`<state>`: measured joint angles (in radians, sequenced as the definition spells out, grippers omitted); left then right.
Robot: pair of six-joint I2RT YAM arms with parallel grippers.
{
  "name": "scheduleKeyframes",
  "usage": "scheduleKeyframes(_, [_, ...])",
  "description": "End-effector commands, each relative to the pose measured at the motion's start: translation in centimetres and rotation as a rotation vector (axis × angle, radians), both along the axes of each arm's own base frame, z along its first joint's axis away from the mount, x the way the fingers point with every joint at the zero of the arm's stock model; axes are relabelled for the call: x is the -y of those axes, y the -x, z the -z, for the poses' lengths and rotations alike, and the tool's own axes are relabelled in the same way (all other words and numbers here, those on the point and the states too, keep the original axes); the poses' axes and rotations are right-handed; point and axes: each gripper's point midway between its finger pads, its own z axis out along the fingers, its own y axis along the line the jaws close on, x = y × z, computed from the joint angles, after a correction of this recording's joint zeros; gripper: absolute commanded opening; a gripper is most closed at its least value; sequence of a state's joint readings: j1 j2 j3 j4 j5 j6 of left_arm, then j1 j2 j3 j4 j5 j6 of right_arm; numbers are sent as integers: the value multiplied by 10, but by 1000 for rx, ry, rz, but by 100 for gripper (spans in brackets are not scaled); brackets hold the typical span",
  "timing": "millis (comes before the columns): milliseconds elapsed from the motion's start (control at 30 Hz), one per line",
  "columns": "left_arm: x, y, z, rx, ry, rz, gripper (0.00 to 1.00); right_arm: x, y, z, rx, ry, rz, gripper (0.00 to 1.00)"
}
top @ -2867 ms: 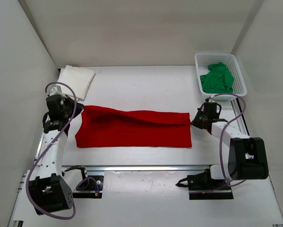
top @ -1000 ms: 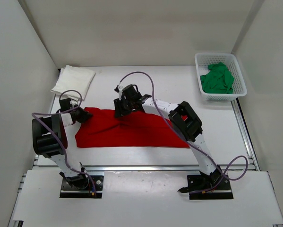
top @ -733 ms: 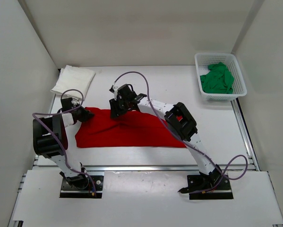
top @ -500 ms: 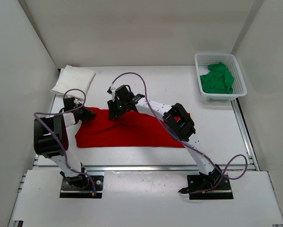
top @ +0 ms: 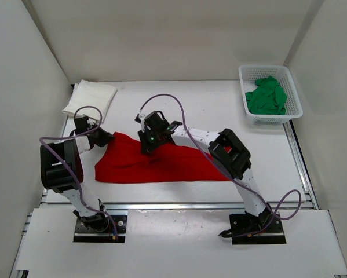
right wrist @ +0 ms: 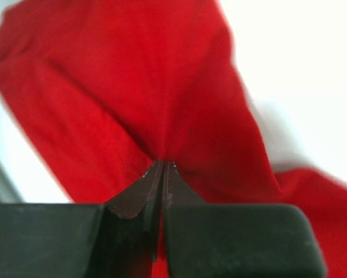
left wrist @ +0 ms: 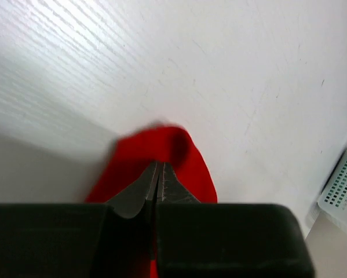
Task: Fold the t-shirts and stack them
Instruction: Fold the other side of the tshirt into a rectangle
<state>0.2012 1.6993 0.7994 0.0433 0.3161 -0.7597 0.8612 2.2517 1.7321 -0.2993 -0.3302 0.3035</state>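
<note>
From above, the red shirt (top: 161, 165) is lying mid-tabletop (top: 190, 104), the white shirt (top: 91, 98) is resting folded at far left, and the green shirt (top: 266, 95) is sitting in the basket (top: 263, 68). In the left wrist view, the left jaws are pinching the red shirt's corner. In the right wrist view, the right jaws are clamping a red fold.

The white, faintly grained tabletop (top: 208, 104) carries three things. A bright red cloth t-shirt (top: 161, 165) lies as a long band across its near middle, flat along the near edge and rumpled along the far one. A folded white cloth t-shirt (top: 91, 99) rests at the far left corner, well apart from a white plastic lattice basket (top: 273, 118) standing at the far right corner.
</note>
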Motion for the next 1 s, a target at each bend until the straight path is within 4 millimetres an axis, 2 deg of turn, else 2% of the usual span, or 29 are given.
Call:
scheduleKeyframes(0, [-7,-11,-9,21,-16,-6,9,-9,25,-63,117,-89,-38,0])
scheduleKeyframes(33, [-8,-12,-6,16,-17,-4,9,-5,33,-64,116,-87,-37,0])
scheduleKeyframes(67, [-9,-12,-5,12,-21,-8,9,0,40,-56,127,-61,-42,1])
scheduleKeyframes(167, [-6,-11,-7,15,2,-11,6,4,35,-63,163,-62,-17,4])
scheduleKeyframes(200, [-3,-7,-9,26,11,-13,7,5,26,-63,160,-63,-2,5])
scheduleKeyframes(233, [-2,-9,-18,54,4,-7,7,8,22,-54,134,-47,0,11])
scheduleKeyframes(267, [-6,-9,-21,63,-19,-5,8,4,13,-62,142,-64,-3,19])
scheduleKeyframes(300, [-5,-10,-29,76,-55,14,10,6,7,-51,126,-35,6,22])
scheduleKeyframes(333, [-4,-8,-33,75,-73,22,12,5,-2,-51,133,-33,11,26])
scheduleKeyframes(433, [7,0,-43,77,-131,73,12,12,-16,-43,120,-17,41,27])
scheduleKeyframes(467, [11,1,-55,106,-139,86,12,18,-14,-41,107,-18,45,27])
scheduleKeyframes(500, [14,4,-54,110,-158,96,12,24,-14,-44,111,-30,56,28])
scheduleKeyframes(533, [27,12,-60,130,-165,120,14,28,-18,-56,138,-53,70,28])
scheduleKeyframes(567, [30,12,-69,160,-181,127,15,38,-16,-45,128,-37,88,27])
scheduleKeyframes(600, [40,19,-63,152,-182,146,15,50,-13,-43,125,-33,109,27])
scheduleKeyframes(633, [45,20,-61,150,-177,152,16,58,-22,-55,146,-68,143,26])
scheduleKeyframes(667, [52,22,-60,148,-147,168,16,75,-17,-35,99,-39,173,24])
scheduleKeyframes(700, [60,25,-51,128,-111,186,15,90,-15,-31,94,-37,202,22])
scheduleKeyframes(733, [63,33,-35,86,-92,190,14,102,-23,-35,91,-61,245,21])
scheduleKeyframes(767, [65,34,-25,73,-59,192,14,121,-20,-20,48,-44,290,19])
scheduleKeyframes(800, [69,36,-21,65,-11,192,12,132,-18,-17,49,-53,298,19])
scheduleKeyframes(833, [66,41,-8,40,21,170,12,144,-27,-22,60,-81,339,18])
scheduleKeyframes(900, [65,45,0,28,81,155,11,168,-24,-5,16,-65,396,17])
scheduleKeyframes(933, [60,47,9,8,81,139,12,179,-32,-11,32,-87,422,17])
scheduleKeyframes(967, [60,49,16,-15,88,140,11,191,-33,-8,23,-89,447,17])
